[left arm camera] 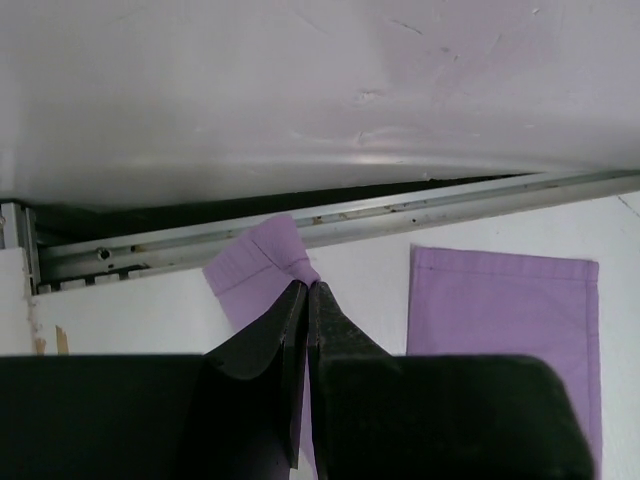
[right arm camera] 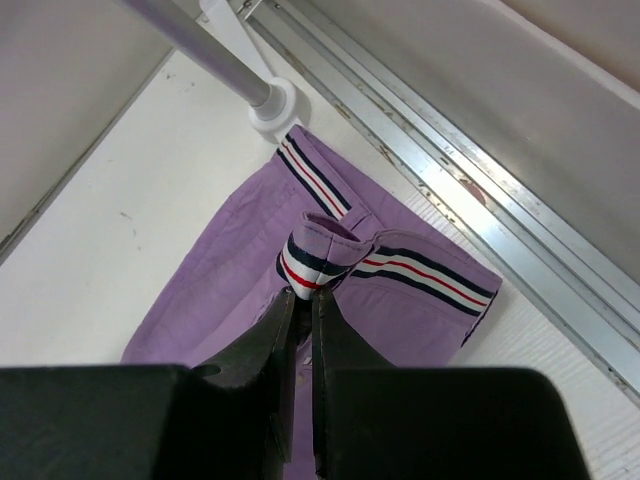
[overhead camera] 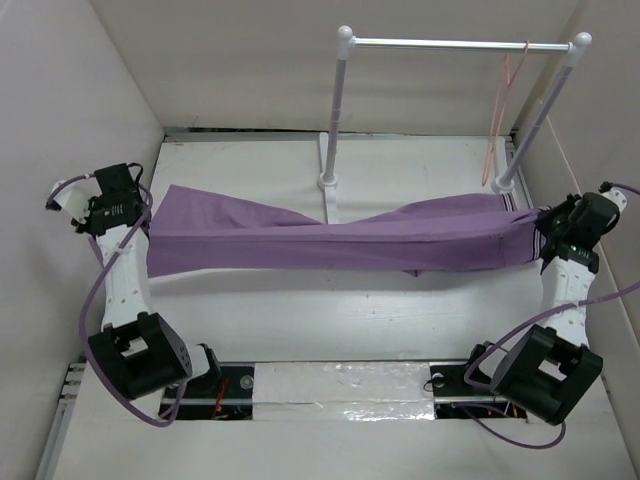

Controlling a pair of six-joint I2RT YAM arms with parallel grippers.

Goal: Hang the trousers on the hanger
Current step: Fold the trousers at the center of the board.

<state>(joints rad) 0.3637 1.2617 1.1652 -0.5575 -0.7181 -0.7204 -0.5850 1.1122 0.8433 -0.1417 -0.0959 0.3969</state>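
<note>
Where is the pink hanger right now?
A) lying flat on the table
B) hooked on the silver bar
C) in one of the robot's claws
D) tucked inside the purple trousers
B: the hanger dangles by its hook from the silver bar, close to the right-hand post, apart from the trousers stretched out lower down.

The trousers (overhead camera: 300,240) stretch left to right across the table (overhead camera: 300,320) — hanger (overhead camera: 497,115) on the rail (overhead camera: 450,43) behind.
</note>
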